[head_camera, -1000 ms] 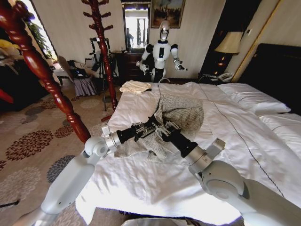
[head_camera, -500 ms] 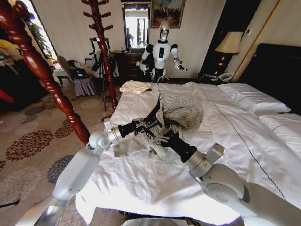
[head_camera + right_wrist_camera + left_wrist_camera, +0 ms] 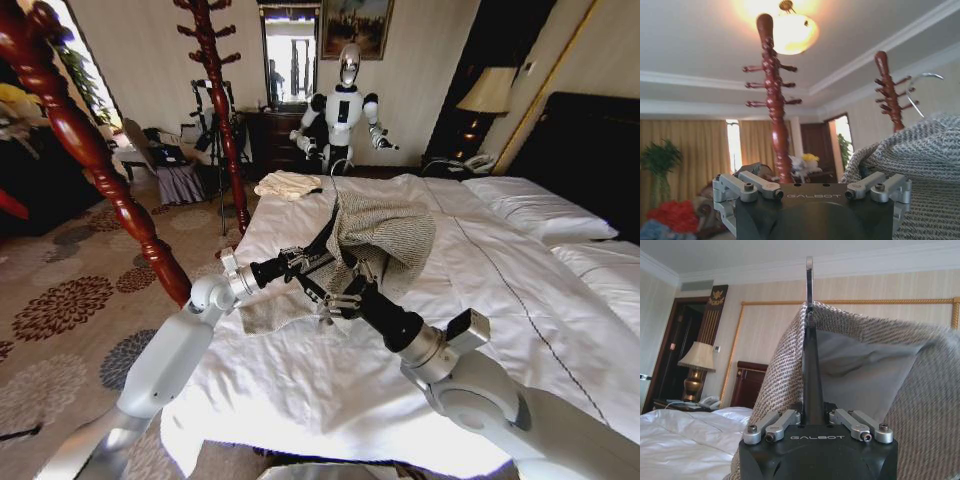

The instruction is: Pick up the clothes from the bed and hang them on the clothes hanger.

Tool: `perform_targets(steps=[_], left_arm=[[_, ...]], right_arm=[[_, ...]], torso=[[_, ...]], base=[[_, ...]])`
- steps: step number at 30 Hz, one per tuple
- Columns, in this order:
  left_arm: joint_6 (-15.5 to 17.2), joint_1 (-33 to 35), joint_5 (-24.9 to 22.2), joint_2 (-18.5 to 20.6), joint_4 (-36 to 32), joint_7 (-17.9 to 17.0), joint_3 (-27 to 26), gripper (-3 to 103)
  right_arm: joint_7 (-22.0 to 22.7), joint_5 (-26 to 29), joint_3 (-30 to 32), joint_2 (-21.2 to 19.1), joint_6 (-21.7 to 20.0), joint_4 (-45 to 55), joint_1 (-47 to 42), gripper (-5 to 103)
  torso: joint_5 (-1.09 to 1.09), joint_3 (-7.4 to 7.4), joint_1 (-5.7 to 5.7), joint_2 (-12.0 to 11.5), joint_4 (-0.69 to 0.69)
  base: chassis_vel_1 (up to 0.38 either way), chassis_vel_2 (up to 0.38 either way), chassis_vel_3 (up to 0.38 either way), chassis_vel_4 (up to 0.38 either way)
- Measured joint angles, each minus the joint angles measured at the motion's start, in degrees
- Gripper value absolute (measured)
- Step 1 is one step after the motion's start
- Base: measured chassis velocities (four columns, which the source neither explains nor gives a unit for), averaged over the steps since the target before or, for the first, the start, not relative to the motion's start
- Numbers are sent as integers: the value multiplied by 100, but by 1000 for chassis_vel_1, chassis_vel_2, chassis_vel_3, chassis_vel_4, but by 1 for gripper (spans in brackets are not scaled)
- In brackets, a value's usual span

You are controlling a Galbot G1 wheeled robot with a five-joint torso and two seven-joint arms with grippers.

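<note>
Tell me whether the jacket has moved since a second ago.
Yes. In the head view the jacket, draped on the hanger held by the left gripper, has risen off the bed; its top edge now sits closer to the cream cloth.

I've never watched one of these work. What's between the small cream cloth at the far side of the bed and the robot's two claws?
In the head view, mostly bare white bedding lies between the cream cloth and both grippers, left and right.

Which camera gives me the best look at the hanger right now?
The left wrist view: the hanger stands straight up from the left tool, its hook above the jacket draped over it. The head view shows just a dark edge beside the jacket. The right wrist view catches the metal hook.
</note>
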Motion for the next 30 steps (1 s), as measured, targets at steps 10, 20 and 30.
perform_targets(steps=[10, 20, 30], left_arm=[[1, -16, 5, -42, -112, -18, 35, 18], [5, -7, -26, -25, -190, -29, -62, 18], [6, 97, -360, 542, -506, -57, -430, 18]], right_arm=[[1336, 68, 111, 127, -844, 2, -56, 100], [2185, 94, 781, 105, -1179, 3, 117, 100], [2517, -610, 1746, -386, -1521, 3, 102, 100]], torso=[[1, 0, 0, 0, 0], [1, 0, 0, 0, -1], [-1, 0, 0, 1, 1]], base=[[0, 0, 0, 0], [0, 0, 0, 0], [0, 0, 0, 0]])
